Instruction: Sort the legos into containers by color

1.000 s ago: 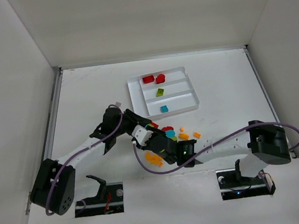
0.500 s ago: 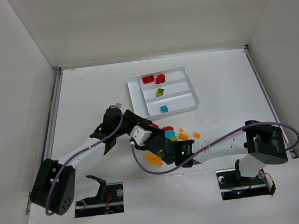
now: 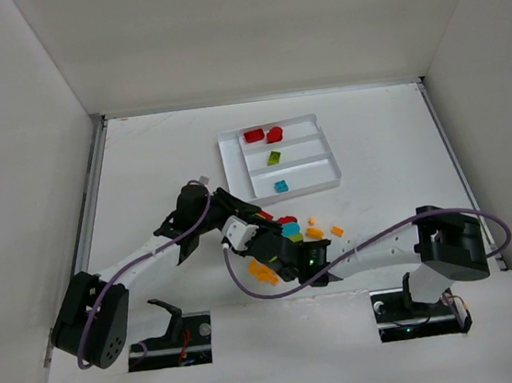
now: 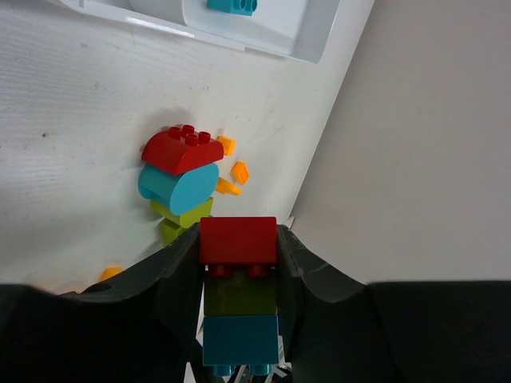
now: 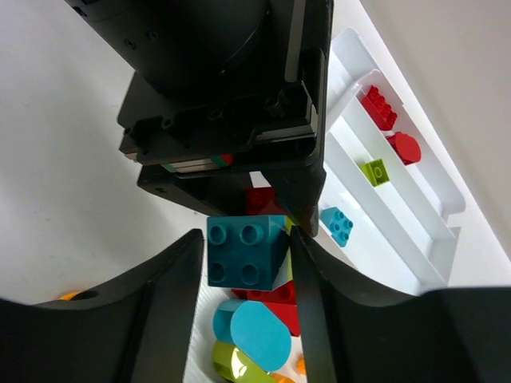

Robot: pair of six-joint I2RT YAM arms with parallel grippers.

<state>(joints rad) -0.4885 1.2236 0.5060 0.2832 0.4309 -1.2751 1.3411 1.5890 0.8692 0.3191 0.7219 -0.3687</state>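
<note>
Top external view: both arms reach in to meet mid-table, just on the near side of the tray (image 3: 312,151). The left gripper (image 4: 238,236) is clamped on a stack (image 4: 239,291) of three bricks: red at the fingertips, green in the middle, teal nearest the right gripper. The right gripper (image 5: 247,241) meets it head-on, with its fingers (image 5: 172,287) closing in on both sides of the teal brick (image 5: 243,254).

Loose bricks (image 3: 288,229) lie directly under the grippers, a red, a teal and a green one touching. Orange pieces (image 3: 314,232) lie just to their right and more orange ones (image 3: 263,272) are nearer the bases. A strip of table (image 3: 142,167) shows between this pile and the tray's near wall.

The tray holds two red bricks (image 3: 263,135) in its far slot, a green one (image 3: 273,157) in the middle slot and a teal one (image 3: 281,186) in the near slot. It stands well apart from the white walls (image 3: 463,57) on three sides of the table.
</note>
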